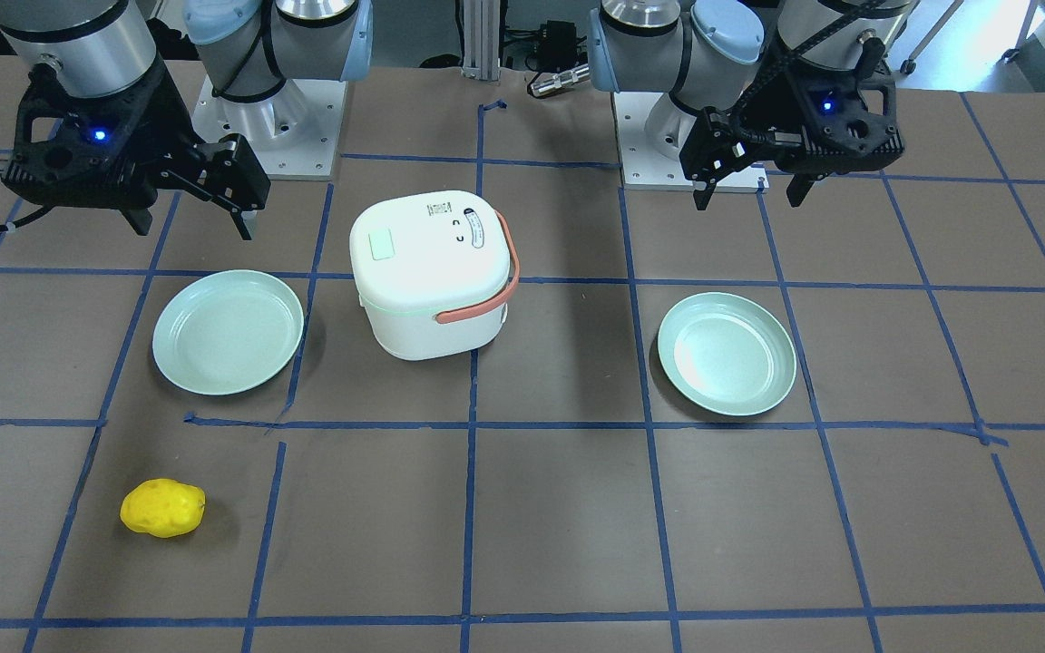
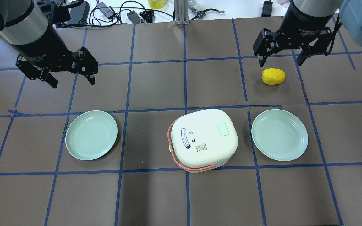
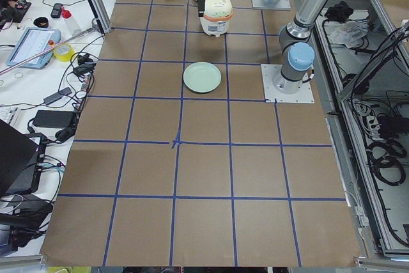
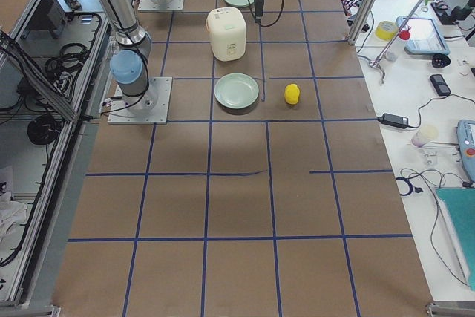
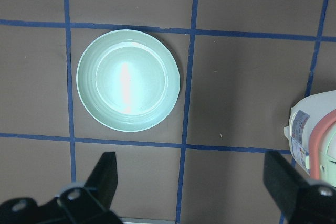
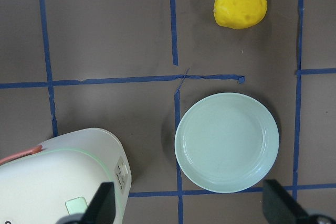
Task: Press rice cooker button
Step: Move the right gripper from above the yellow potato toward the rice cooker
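- Left tool (image 2: 73,83) and right tool (image 2: 280,62) both hang high over the bench (image 2: 156,88), fingers spread wide, nothing in either. Neither is anywhere near touching the cooker.
- Cooker (image 2: 204,138) sits mid-bench between the two plates, closer to the right one. It's a boxy shape with rounded corners in glossy white plastic, and a coral handle (image 1: 477,312) is folded down around one side.
- Button (image 2: 222,129) is the little mint-green rounded rectangle, flush in the lid top on the side toward the right plate. Don't mix it up with the dark-outlined oval panel (image 2: 185,138) on the handle side.
- Handling guess: nothing to grab here, it's a poke. The shell looks stiff but light, and the lid is slick, so I'd come straight down on the button's middle. Pushing at an angle could skid off it or scoot the whole cooker. The right tool looks better placed, and narrowing the fingers first would give a tidier tip.
- Left plate (image 2: 91,135) and right plate (image 2: 279,135) are pale green, round, shallow and shiny, both bare.
- Farther out, past the right plate, there's a yellow lump (image 2: 273,76) with a dimpled skin, well apart from the cooker.
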Action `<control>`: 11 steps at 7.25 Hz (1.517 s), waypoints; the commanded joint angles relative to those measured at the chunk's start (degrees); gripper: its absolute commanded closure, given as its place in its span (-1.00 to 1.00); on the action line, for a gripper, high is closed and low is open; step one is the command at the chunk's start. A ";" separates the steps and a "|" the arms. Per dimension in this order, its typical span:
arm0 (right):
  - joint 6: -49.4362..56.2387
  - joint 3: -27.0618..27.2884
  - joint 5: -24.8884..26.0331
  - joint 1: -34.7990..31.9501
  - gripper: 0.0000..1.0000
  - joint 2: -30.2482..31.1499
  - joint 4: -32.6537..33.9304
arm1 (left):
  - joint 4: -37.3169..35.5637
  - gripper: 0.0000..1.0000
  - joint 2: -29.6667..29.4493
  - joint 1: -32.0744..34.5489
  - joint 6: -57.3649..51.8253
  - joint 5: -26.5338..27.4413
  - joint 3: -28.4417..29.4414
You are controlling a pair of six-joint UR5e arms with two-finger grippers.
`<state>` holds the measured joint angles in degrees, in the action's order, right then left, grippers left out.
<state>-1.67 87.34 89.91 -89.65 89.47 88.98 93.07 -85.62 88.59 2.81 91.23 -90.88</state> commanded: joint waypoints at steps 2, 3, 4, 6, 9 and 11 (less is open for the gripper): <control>0.00 0.02 0.00 0.00 -1.00 0.00 0.05 | 0.00 -1.00 0.02 0.00 0.00 0.00 0.00; 0.00 0.02 0.08 0.09 -1.00 0.00 0.05 | 0.00 -1.00 0.02 0.00 0.00 0.00 0.00; 0.00 0.02 0.09 0.09 -1.00 0.00 0.05 | 0.00 -1.00 0.02 0.00 0.00 0.00 0.00; -0.09 -0.07 0.00 0.00 -1.00 0.52 -0.04 | 0.00 -1.00 0.02 0.00 0.00 0.00 0.00; 0.00 -0.06 -0.09 0.00 -1.00 0.53 -0.39 | 0.00 -1.00 0.02 0.00 0.00 0.00 0.00; 0.00 -0.06 -0.18 -0.09 -0.84 0.53 -0.39 | 0.00 -1.00 0.02 0.00 0.00 0.00 0.00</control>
<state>-1.67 87.27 89.81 -89.68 89.99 88.61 93.08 -85.61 88.59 2.81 91.23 -90.88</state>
